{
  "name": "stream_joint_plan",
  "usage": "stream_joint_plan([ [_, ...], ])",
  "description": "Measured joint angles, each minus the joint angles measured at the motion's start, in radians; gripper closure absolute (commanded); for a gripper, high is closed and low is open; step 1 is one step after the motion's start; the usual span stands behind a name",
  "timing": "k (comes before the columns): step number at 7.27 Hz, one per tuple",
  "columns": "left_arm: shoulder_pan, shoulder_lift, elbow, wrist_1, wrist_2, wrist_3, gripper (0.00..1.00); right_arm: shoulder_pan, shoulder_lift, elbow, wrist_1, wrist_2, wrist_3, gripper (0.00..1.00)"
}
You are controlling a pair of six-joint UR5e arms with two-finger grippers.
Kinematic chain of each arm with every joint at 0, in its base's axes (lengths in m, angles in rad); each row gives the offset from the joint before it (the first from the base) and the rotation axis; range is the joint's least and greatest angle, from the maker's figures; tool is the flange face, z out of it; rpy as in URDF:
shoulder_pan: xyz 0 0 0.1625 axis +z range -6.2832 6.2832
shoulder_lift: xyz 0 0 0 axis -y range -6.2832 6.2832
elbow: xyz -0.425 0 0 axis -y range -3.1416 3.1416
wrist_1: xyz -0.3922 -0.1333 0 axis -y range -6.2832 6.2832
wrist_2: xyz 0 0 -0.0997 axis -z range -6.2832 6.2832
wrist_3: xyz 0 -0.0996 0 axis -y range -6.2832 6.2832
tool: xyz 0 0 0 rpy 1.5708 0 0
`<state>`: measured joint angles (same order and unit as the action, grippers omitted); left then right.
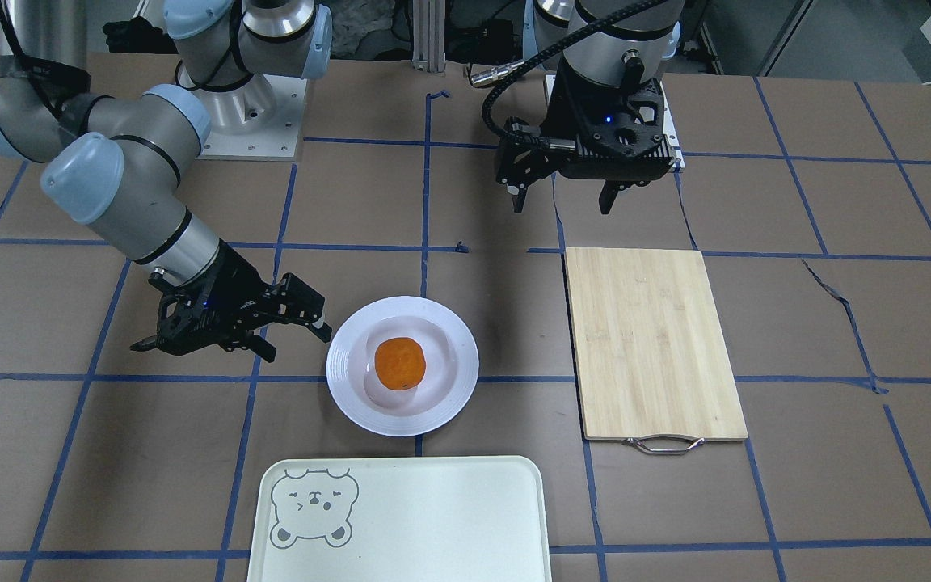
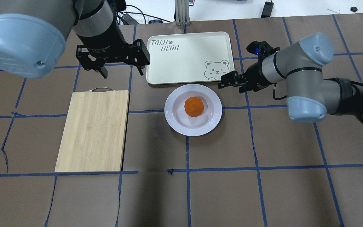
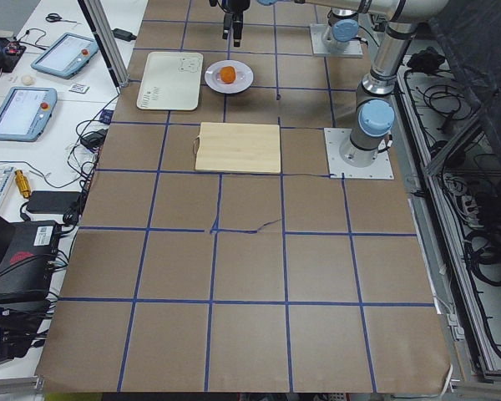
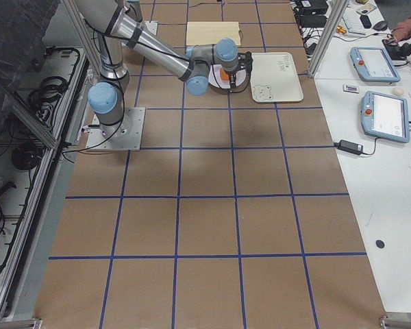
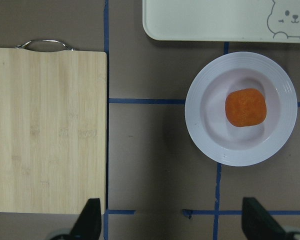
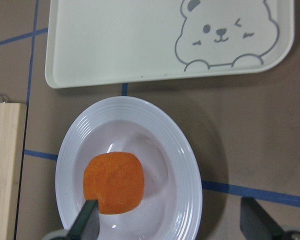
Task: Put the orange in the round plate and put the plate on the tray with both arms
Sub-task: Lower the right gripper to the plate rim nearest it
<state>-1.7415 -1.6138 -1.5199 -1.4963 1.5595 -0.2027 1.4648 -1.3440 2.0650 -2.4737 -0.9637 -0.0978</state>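
Note:
The orange [image 2: 194, 106] lies in the sunken centre of the round plate [image 2: 172, 117], which rests on the table just in front of the tray [image 2: 187, 56]. My right gripper [image 1: 203, 349] hangs open beside the plate's right rim. In its wrist view the fingers [image 6: 87, 222] straddle that rim [image 6: 187, 165], one fingertip near the orange [image 6: 113, 183], holding nothing. My left gripper [image 2: 123, 72] is open and raised, between the tray and the board. Its wrist view looks down on the plate [image 5: 200, 130] and the orange [image 5: 246, 107].
A bamboo cutting board [image 2: 93, 129] with a metal handle lies on the robot's left of the plate. The tray [image 1: 401, 517] has a bear face drawn in one corner. Brown paper with blue tape lines covers the table.

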Motion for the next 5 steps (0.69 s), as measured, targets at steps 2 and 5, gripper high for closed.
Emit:
stream_joint_plan([
  [2, 0.022, 0.009, -0.02, 0.064, 0.0, 0.017, 0.0, -0.017, 0.043, 0.084, -0.082, 0.096, -0.124, 0.0],
  [5, 0.029, 0.015, -0.016, 0.039, 0.002, 0.02, 0.0, -0.061, 0.137, 0.127, -0.129, 0.218, -0.252, 0.0],
])
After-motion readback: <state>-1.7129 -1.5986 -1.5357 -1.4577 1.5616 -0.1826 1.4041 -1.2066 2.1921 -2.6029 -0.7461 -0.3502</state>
